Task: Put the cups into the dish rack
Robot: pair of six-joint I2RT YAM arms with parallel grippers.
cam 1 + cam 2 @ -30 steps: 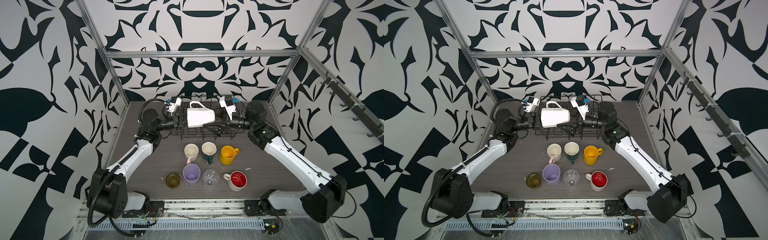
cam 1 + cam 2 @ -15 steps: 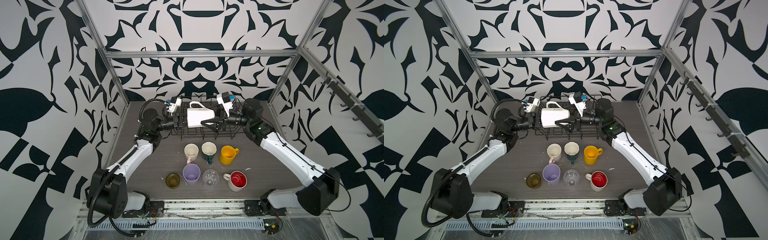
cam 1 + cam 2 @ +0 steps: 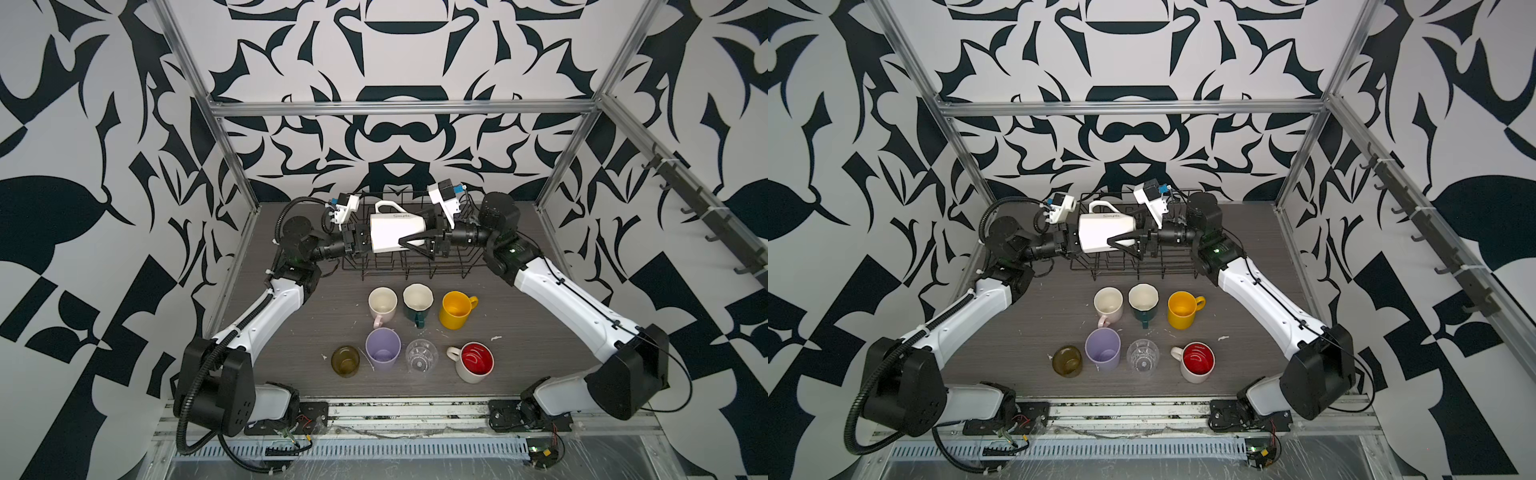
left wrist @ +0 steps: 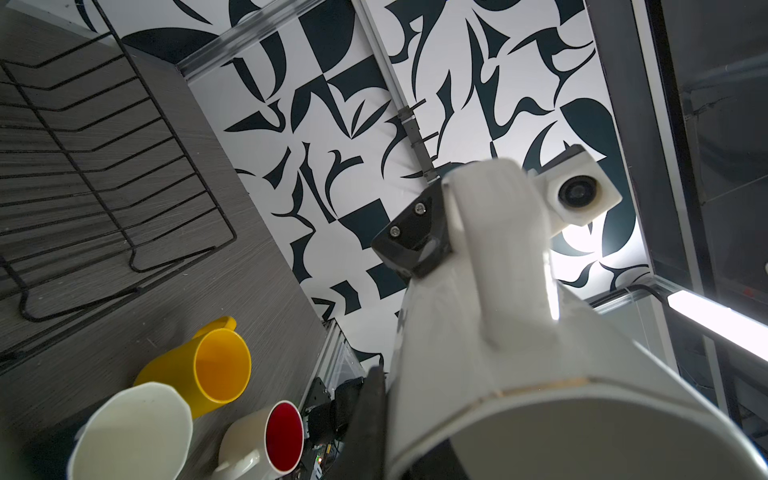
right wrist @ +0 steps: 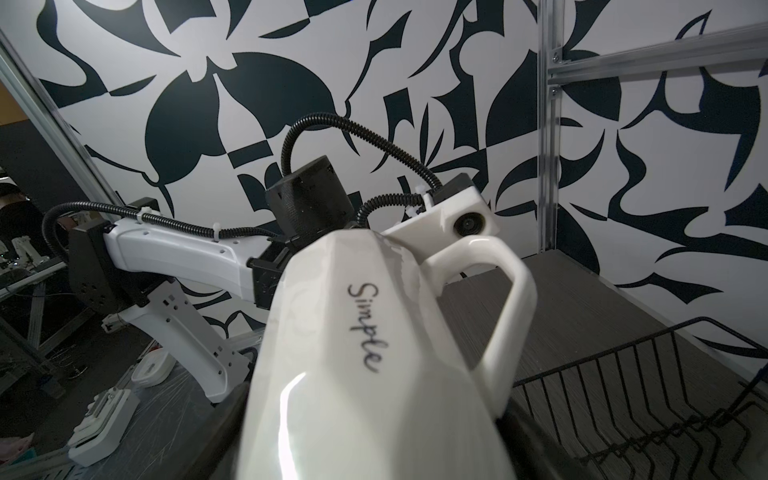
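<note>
A white faceted mug point(image 3: 390, 235) point(image 3: 1100, 237) lies on its side in the air above the black wire dish rack point(image 3: 415, 270) point(image 3: 1133, 270), handle up. My left gripper point(image 3: 360, 241) point(image 4: 399, 440) is shut on its rim. My right gripper point(image 3: 413, 230) point(image 5: 374, 449) comes from the other side, open, with a finger on each side of the mug's point(image 5: 353, 353) base end; whether they touch it I cannot tell. The rack point(image 5: 623, 395) holds no cup that I can see.
On the table in front of the rack stand a pale pink mug point(image 3: 382, 303), dark green mug point(image 3: 417, 301), yellow mug point(image 3: 455, 309), olive glass point(image 3: 345, 360), lilac tumbler point(image 3: 382, 347), clear glass point(image 3: 421, 357) and cream red-lined mug point(image 3: 476, 361).
My right gripper has moved left onto the mug's base end and its fingers have narrowed a little. The left gripper and the mug have stayed in place.
</note>
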